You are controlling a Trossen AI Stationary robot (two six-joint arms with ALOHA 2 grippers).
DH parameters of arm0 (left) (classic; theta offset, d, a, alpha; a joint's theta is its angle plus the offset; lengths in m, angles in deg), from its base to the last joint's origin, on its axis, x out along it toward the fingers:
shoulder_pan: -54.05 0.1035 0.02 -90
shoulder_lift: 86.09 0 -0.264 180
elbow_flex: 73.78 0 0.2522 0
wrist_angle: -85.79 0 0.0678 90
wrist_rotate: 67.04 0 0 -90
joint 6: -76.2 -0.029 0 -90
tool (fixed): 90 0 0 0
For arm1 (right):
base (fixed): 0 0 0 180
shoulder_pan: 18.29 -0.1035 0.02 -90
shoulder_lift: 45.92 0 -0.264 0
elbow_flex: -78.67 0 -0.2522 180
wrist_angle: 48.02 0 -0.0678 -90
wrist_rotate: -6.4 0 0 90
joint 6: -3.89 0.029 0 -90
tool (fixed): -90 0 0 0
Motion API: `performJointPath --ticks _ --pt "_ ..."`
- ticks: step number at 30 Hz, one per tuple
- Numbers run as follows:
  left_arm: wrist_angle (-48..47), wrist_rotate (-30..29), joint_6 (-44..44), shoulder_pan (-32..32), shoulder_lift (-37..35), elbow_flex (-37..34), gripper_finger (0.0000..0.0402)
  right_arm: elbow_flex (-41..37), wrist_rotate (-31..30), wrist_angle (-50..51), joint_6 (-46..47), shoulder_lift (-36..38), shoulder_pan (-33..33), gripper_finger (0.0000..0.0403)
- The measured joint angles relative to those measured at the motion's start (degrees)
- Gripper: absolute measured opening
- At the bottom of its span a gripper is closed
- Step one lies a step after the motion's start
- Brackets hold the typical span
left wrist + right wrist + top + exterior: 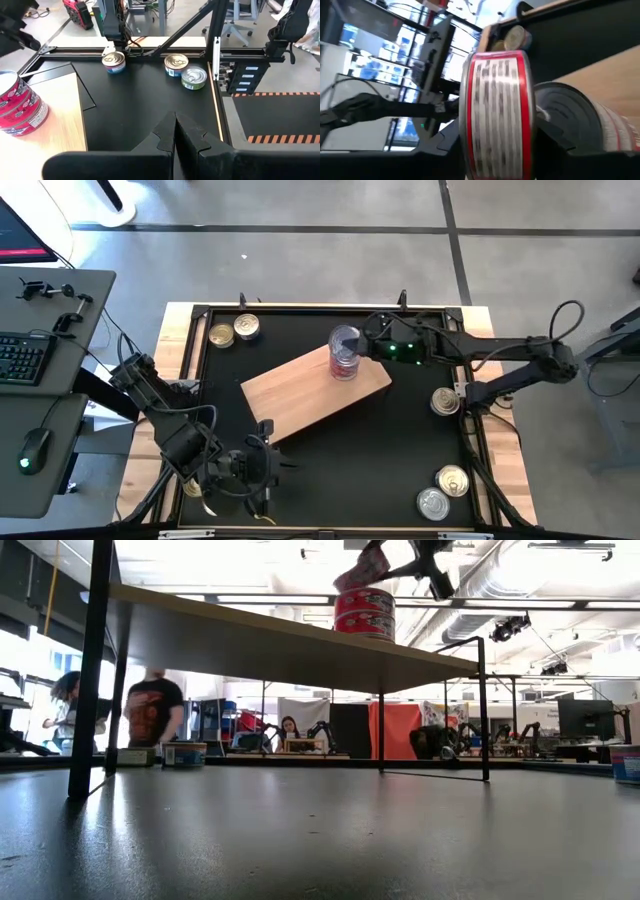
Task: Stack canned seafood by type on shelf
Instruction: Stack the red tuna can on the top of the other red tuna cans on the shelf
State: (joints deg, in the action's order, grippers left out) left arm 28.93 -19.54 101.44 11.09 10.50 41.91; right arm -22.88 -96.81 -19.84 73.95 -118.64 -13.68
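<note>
A: Right gripper (362, 347) is over the far end of the shelf (300, 395), a red-labelled tin (497, 117) sitting between its fingers. In the right wrist view the tin is tipped on edge, side label facing the camera.

B: Gripped or let go?

A: Gripped. The fingers flank the tin and hold it tilted in the air. Directly beside the gripper stands the stack of red tins (344, 355) on the board; the low view shows two tins stacked and the tilted one just above them.

B: Reason for the tilt?

A: My judgement: it is being brought onto the same-type pile, not yet seated flat.

B: Other arm?

A: Left gripper (175, 131) waits at the near edge, fingers pressed together, empty. Ahead of it lie three loose tins (175, 64) by the table rail.
</note>
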Motion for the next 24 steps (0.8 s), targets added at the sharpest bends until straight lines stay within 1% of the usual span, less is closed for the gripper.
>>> performJointPath --ticks 3,13,24 --pt "-0.94 0.19 1.41 -0.14 0.00 0.00 0.0000 -0.02 -0.24 -0.22 0.72 -0.38 0.41 0.0163" --pt "-2.63 0.26 1.56 -0.63 0.00 0.00 0.0000 0.03 -0.66 -0.48 1.67 -0.89 1.77 0.0146" --pt "-3.23 0.28 1.61 -0.63 0.00 0.00 0.0000 0.07 -1.25 0.49 1.66 -0.89 1.88 0.0145"
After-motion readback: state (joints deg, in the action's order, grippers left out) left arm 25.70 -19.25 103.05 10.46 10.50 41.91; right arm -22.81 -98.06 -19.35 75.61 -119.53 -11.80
